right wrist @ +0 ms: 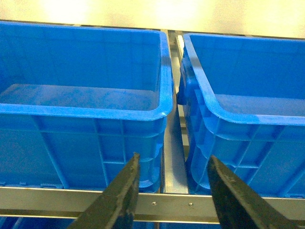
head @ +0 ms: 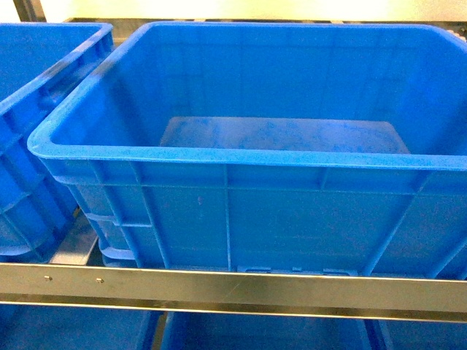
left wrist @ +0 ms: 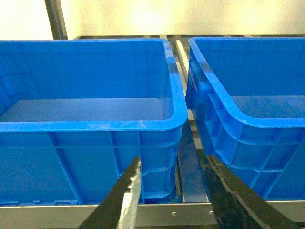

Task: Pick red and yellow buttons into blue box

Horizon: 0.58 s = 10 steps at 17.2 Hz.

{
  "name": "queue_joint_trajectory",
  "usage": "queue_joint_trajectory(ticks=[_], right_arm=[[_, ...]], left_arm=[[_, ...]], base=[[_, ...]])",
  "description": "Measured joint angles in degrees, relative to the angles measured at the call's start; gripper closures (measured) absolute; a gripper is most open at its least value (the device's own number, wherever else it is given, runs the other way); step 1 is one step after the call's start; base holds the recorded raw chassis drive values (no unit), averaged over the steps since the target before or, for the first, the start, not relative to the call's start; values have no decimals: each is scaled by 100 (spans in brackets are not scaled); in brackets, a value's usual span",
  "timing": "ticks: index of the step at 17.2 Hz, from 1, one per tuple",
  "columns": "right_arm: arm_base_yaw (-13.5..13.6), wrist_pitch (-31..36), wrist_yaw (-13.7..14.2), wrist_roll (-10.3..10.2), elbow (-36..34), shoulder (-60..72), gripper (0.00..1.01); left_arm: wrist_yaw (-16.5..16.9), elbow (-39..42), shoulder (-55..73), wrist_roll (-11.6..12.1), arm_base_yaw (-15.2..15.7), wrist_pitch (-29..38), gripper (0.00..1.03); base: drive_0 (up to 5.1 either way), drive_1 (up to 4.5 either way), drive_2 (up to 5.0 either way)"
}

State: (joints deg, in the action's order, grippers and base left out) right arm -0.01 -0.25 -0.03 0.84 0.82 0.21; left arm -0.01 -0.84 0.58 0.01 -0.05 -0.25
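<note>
- The blue box (head: 248, 157) fills the head view, sitting on a shelf behind a metal rail (head: 233, 288) that runs along the shelf's front edge. Its scuffed floor is bare in the part that shows.
- A second blue crate (head: 36, 109) stands just beside it toward the shelf's left end, with a narrow gap between their rims. More blue shows below the rail, too cropped to identify.
- Neither the red nor the yellow button appears in any view, so I judge the picking not yet begun, or the buttons lie outside these frames.
- The left gripper (left wrist: 174, 191) hangs with its jaws spread and nothing between them, aimed at the gap between two crates, in front of the rail.
- The right gripper (right wrist: 174, 183) is likewise spread wide and empty, facing a gap between two crates from in front of the rail.
- Both claws sit low and back from the crates, probably a waiting pose that keeps them clear of the thick rims.
- The next step likely calls for finding the buttons first.
</note>
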Motion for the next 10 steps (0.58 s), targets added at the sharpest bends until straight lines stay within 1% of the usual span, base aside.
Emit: queue_joint_trajectory(ticks=[1,3,4,6,7,9,10], right_arm=[[0,0,2,0,0,0,52],[0,0,2,0,0,0,41],[0,0,0,0,0,0,37],[0,0,2,0,0,0,26],[0,0,0,0,0,0,22],[0,0,0,0,0,0,11],[0,0,2,0,0,0,4]], left_arm=[[0,0,0,0,0,0,56],[0,0,0,0,0,0,45],[0,0,0,0,0,0,42],[0,0,0,0,0,0,30],[0,0,0,-2,0,0,27],[0,0,0,-2,0,0,18],[0,0,0,0,0,0,9]], base=[[0,0,0],[0,0,0],[0,0,0],[0,0,0],[0,0,0],[0,0,0],[0,0,0]])
